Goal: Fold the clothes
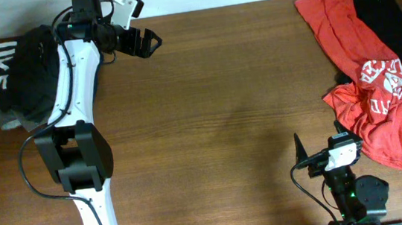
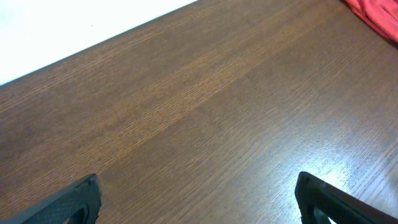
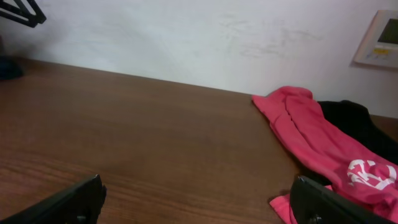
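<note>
A crumpled red T-shirt [image 1: 378, 86] with white print lies at the table's right side; it also shows in the right wrist view [image 3: 317, 146]. A black garment [image 1: 401, 24] lies beside it at the far right. A folded dark garment with white letters [image 1: 14, 80] sits at the far left. My left gripper [image 1: 145, 42] is open and empty near the back edge, over bare wood [image 2: 199, 199]. My right gripper [image 1: 317, 145] is open and empty at the front right, just left of the red shirt [image 3: 199, 202].
The brown wooden table [image 1: 223, 110] spans the view. A white wall runs behind it [image 3: 186, 37], with a small wall panel [image 3: 379, 37] at the right. The left arm's body [image 1: 77, 140] lies along the table's left side.
</note>
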`<action>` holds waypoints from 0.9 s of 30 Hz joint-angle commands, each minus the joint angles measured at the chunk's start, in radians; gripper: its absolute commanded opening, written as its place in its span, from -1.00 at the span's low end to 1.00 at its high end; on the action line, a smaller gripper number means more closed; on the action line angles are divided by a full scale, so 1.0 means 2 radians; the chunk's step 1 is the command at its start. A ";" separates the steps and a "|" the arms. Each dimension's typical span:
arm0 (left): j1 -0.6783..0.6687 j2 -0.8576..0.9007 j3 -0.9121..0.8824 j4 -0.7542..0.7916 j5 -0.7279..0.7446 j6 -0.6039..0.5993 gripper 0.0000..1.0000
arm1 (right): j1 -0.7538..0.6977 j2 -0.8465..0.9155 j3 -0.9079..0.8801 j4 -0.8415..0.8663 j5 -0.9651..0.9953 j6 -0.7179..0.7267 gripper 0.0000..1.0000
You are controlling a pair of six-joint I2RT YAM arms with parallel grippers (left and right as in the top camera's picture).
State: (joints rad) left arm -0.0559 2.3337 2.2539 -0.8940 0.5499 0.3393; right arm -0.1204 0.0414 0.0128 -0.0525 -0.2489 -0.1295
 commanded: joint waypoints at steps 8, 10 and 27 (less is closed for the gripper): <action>0.002 -0.020 0.000 -0.001 0.002 -0.006 0.98 | -0.002 -0.003 -0.004 -0.002 -0.015 0.007 0.97; 0.002 -0.020 0.000 -0.001 0.002 -0.006 0.98 | -0.002 -0.003 -0.004 -0.002 -0.015 0.007 0.97; 0.002 -0.020 0.000 -0.001 0.002 -0.006 0.98 | -0.002 -0.003 -0.004 -0.001 -0.015 0.007 0.97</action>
State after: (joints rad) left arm -0.0559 2.3337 2.2539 -0.8936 0.5499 0.3393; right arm -0.1204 0.0349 0.0128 -0.0521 -0.2634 -0.1268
